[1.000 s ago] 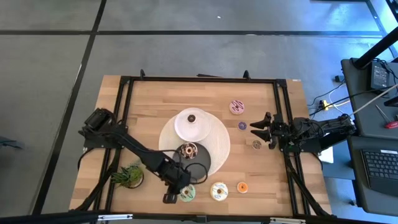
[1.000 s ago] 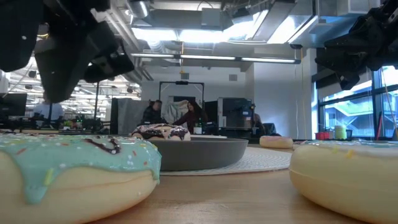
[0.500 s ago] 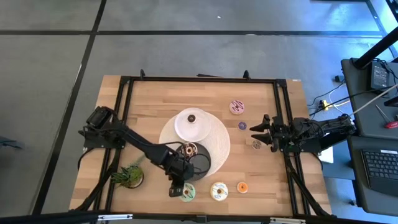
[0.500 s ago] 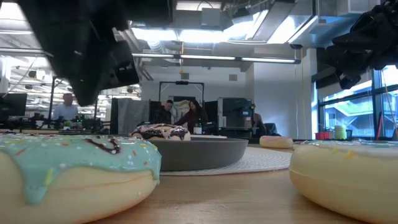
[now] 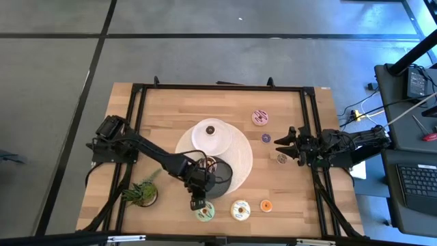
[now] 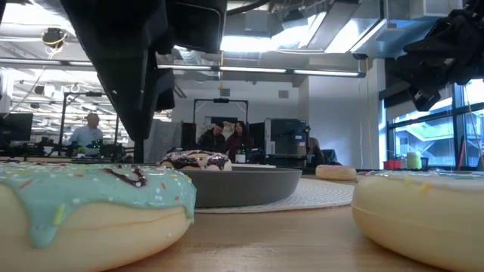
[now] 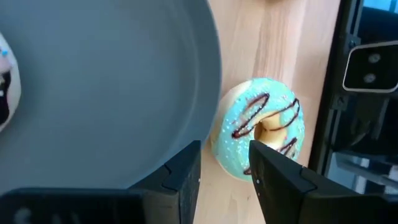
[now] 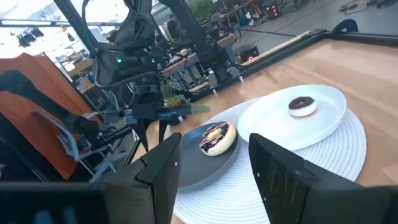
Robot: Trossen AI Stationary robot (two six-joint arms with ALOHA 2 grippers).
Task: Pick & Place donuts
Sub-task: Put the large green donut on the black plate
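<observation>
A grey floor (image 5: 54, 102) crossed by dark seams surrounds the wooden surface (image 5: 171, 109), with a desk and keyboard (image 5: 416, 184) at the frame's right edge. Level across the room, ceiling strip lights (image 6: 249, 72) glow, windows (image 6: 423, 140) brighten the right, and seated people (image 6: 227, 140) occupy the centre background.

Green donut (image 7: 261, 135) with chocolate squiggles

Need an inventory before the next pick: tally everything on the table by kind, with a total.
Large iced donuts: 4 (green, cream, pink, chocolate)
Tiny donuts: 4 (orange, purple, brown, dark one on the white plate)
Plates: 2 (white, dark grey)
Round white mat: 1
Potted plant: 1
Total: 12
</observation>
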